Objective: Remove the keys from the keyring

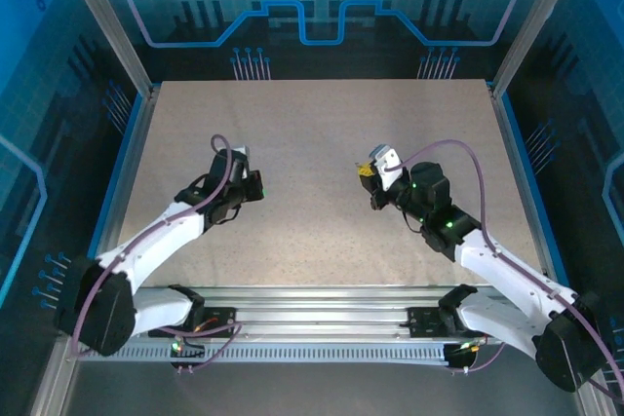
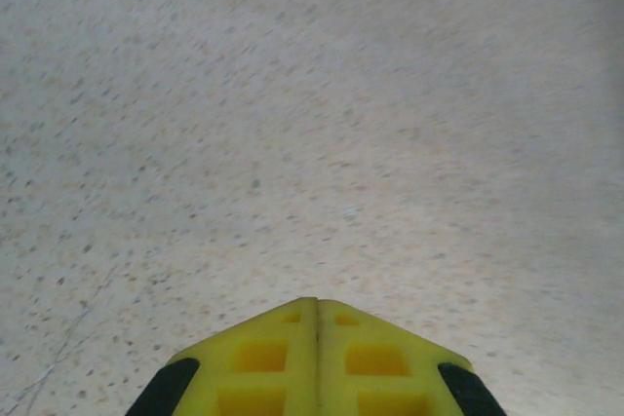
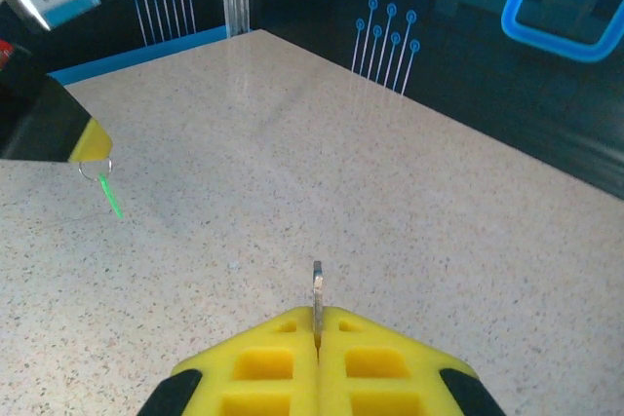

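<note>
Right gripper [image 3: 317, 317] is pinching a thin grey metal piece [image 3: 317, 284] upright between its closed yellow fingertips; this is probably a key already freed. Ahead and to its left, the green key [image 3: 113, 198] is dangling from the keyring [image 3: 91, 170], which the left gripper [image 3: 86, 146] is clamping at its closed tip, so that key is not yet off. Both arms are reaching inward over the worktop [image 3: 409, 202], with the grippers facing each other, well apart.
</note>
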